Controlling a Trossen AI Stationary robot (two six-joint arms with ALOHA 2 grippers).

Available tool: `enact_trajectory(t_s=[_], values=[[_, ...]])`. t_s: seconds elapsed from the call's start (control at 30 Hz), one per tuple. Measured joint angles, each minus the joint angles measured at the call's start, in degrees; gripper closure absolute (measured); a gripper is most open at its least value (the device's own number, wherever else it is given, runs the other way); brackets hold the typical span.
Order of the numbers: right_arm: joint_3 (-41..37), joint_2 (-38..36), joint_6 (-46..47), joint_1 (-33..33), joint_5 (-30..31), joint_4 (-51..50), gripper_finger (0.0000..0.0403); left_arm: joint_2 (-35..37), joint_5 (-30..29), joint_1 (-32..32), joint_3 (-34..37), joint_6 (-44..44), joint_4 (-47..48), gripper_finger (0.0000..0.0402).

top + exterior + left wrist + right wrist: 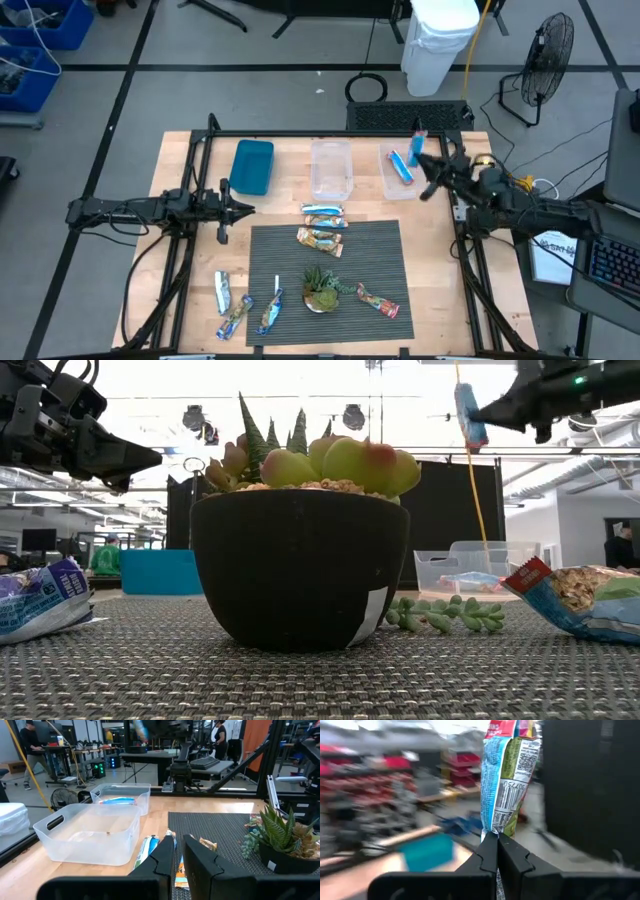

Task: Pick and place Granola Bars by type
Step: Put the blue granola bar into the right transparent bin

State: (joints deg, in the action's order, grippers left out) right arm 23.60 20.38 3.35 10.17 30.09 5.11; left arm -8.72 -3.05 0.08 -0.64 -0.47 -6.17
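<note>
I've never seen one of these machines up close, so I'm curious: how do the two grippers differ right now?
The right gripper is shut on a blue granola bar, pinching its wrapper end; the left gripper holds nothing, its fingers slightly apart. The right gripper is over the clear bin at the table's far right, which already holds a bar; the left gripper hovers at the mat's left edge. Both are dark and two-fingered.

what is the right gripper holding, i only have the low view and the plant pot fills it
Observer: The right gripper is shut on a blue-and-red granola bar, pinched by one end.
Operator: where over the table
Observer: Above the clear bin at the back right; one blue bar already lies in it.
Operator: left arm
Observer: The left gripper waits empty beside the blue bin.
</note>
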Motion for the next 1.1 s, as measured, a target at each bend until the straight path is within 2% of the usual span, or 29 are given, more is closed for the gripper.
enact_trajectory(t_s=[0.13, 0.23, 0.43, 0.57, 0.87, 1.1], values=[[3.6, 4.6, 3.5, 6.3, -0.3, -8.4, 0.0403, 0.0, 0.0, 0.0, 0.0, 0.0, 0.0, 0.0355], [5.5, 9.5, 5.5, 10.7, -3.4, -12.5, 0.0403, 0.0, 0.0, 0.0, 0.0, 0.0, 0.0, 0.0355], [6.0, 20.6, 8.7, 19.6, -16.7, -13.6, 0.0403, 0.0, 0.0, 0.0, 0.0, 0.0, 0.0, 0.0355], [6.0, 28.4, 9.5, 24.1, -22.8, -13.5, 0.0403, 0.0, 0.0, 0.0, 0.0, 0.0, 0.0, 0.0355], [6.0, 39.8, 11.0, 26.7, -28.9, -13.1, 0.0403, 0.0, 0.0, 0.0, 0.0, 0.0, 0.0, 0.0355], [6.0, 43.3, 12.3, 26.6, -28.9, -13.1, 0.0403, 0.0, 0.0, 0.0, 0.0, 0.0, 0.0, 0.0355]])
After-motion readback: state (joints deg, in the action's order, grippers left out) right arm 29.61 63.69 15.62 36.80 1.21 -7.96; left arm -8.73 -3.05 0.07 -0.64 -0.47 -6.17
